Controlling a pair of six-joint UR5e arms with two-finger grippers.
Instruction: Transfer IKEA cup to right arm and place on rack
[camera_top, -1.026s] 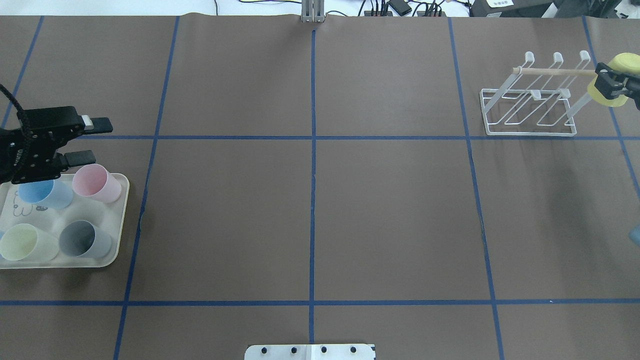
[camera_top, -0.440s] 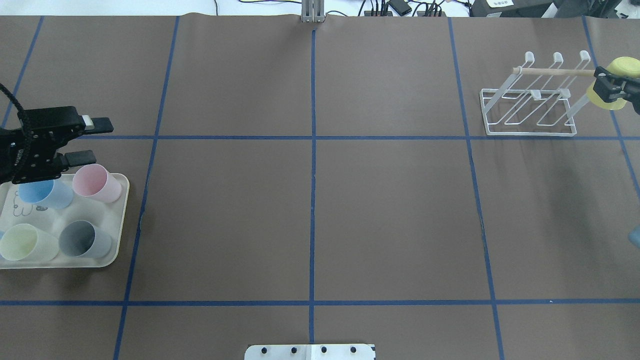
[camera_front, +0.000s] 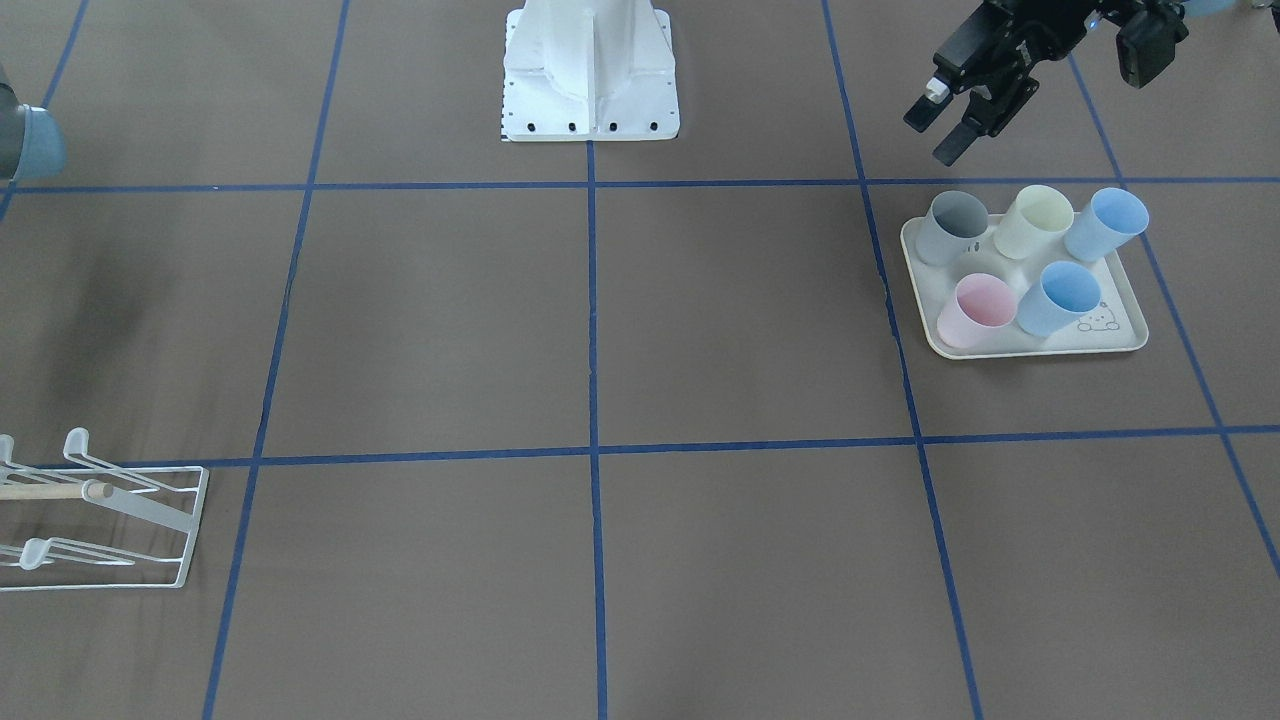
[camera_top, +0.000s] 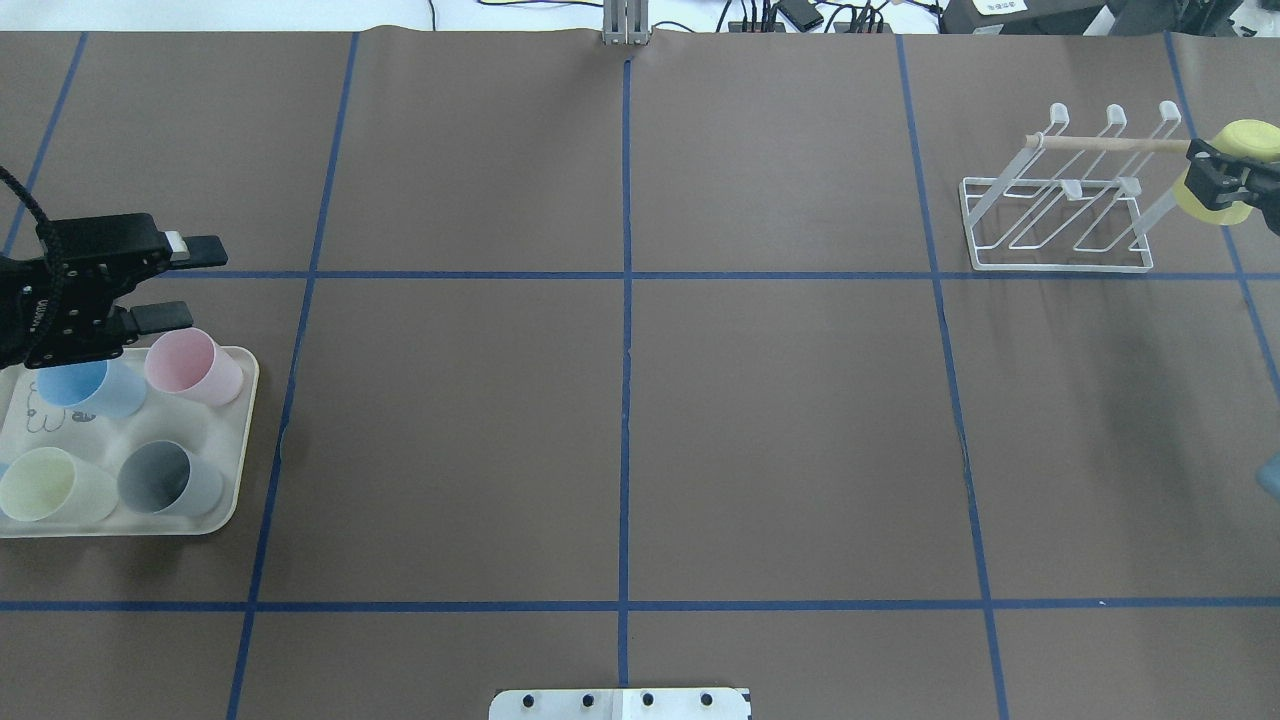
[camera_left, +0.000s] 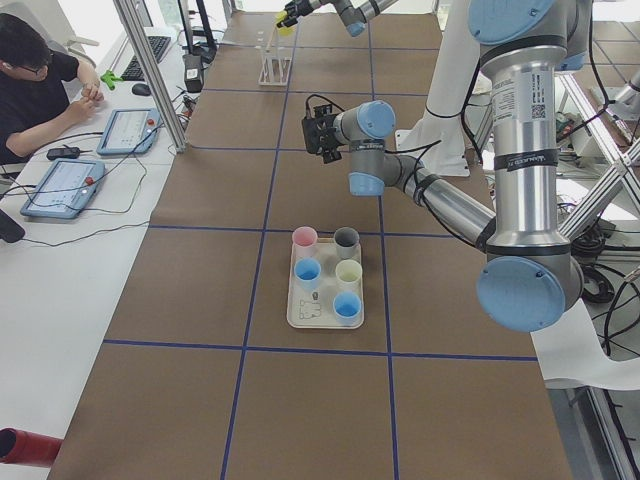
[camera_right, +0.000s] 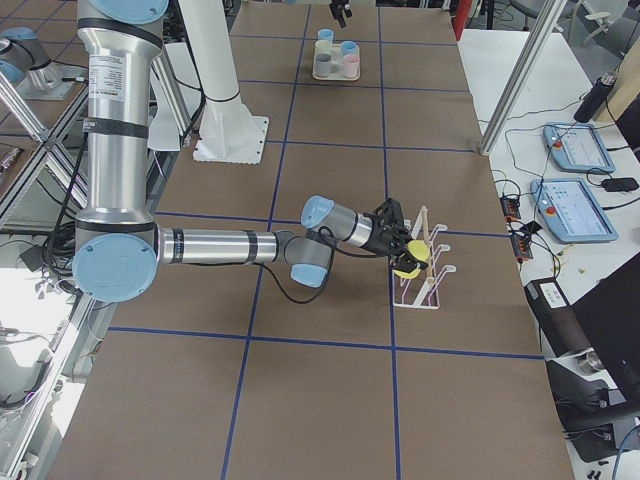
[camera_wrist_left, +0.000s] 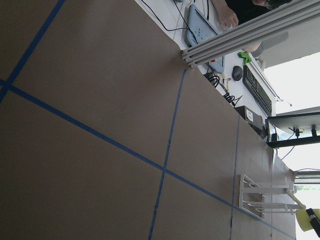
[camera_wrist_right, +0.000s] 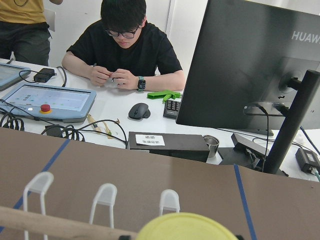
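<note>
A yellow-green IKEA cup (camera_top: 1243, 133) is held by my right gripper (camera_top: 1212, 172), which is shut on it just off the right end of the white wire rack (camera_top: 1060, 215) and level with its wooden dowel (camera_top: 1110, 144). The right view shows the cup (camera_right: 407, 263) against the rack (camera_right: 428, 285). The right wrist view shows the cup's base (camera_wrist_right: 185, 227) below the rack's prongs (camera_wrist_right: 106, 194). My left gripper (camera_top: 200, 280) is open and empty, above the far edge of the cream tray (camera_top: 238, 470); it also shows in the front view (camera_front: 930, 140).
The tray (camera_front: 1040, 347) holds a pink cup (camera_front: 975, 308), two blue cups (camera_front: 1065, 295), a pale yellow cup (camera_front: 1035, 220) and a grey cup (camera_front: 955, 225). Blue tape lines grid the brown table. The robot base (camera_front: 590, 70) stands at the near middle edge. An operator (camera_wrist_right: 125, 50) sits beyond the table.
My right gripper with the yellow-green cup has moved slightly down beside the rack's end. The left gripper has barely moved.
</note>
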